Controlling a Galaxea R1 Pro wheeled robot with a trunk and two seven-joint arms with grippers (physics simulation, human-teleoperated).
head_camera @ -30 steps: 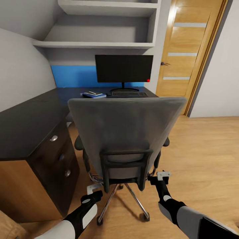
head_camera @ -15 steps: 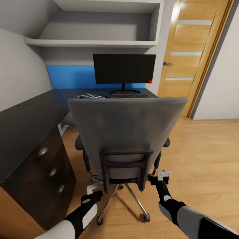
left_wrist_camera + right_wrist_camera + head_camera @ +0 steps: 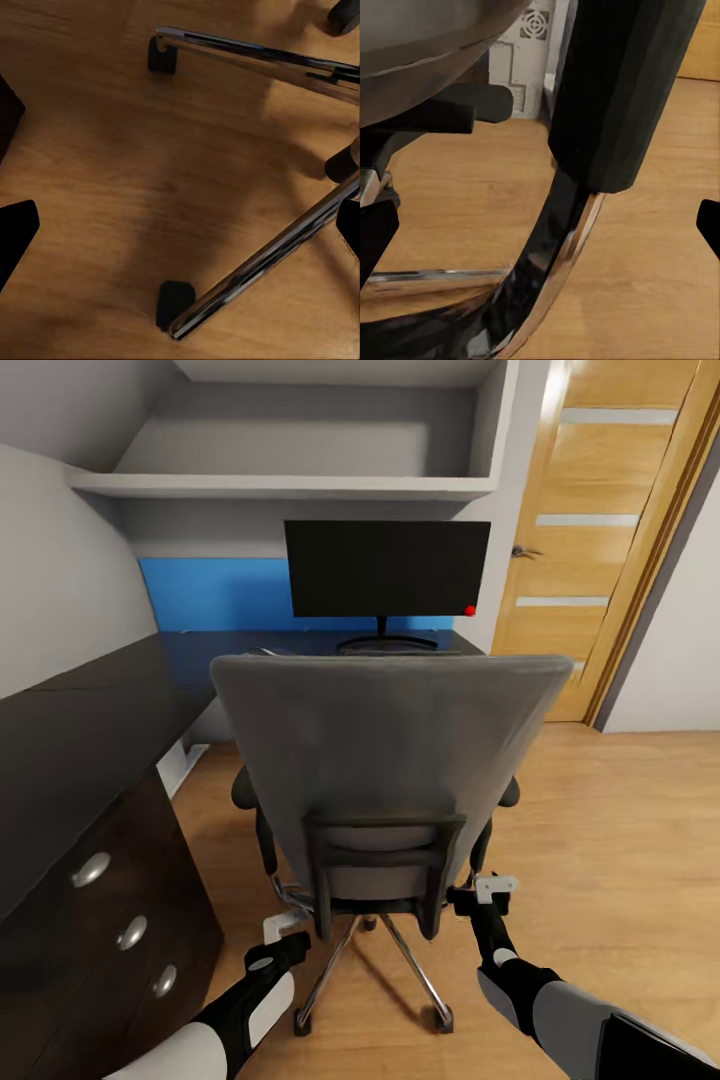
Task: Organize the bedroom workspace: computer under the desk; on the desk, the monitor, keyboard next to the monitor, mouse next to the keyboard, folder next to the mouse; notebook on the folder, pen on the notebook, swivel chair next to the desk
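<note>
The swivel chair (image 3: pixel 385 745) stands right in front of me with its grey back to me, facing the black desk (image 3: pixel 70 740). On the desk's far part stands the monitor (image 3: pixel 388 568). The chair back hides the keyboard, mouse, folder, notebook and pen. My left gripper (image 3: pixel 283 928) is open low beside the chair's metal star base (image 3: pixel 262 255). My right gripper (image 3: pixel 488 890) is open at the seat's right rear, where the black armrest post (image 3: pixel 619 90) stands between its fingers. A white vented case, apparently the computer (image 3: pixel 526 60), shows under the desk.
The desk's drawer unit with round silver knobs (image 3: pixel 130 932) is close on my left. A wooden door (image 3: pixel 610 550) stands at the back right. Grey shelves (image 3: pixel 290 485) hang above the monitor. Wooden floor (image 3: pixel 620 840) stretches to the right of the chair.
The whole view has moved forward toward the desk, and the chair keeps its place between my grippers. The folder stack and keyboard have slipped out of sight behind the chair back.
</note>
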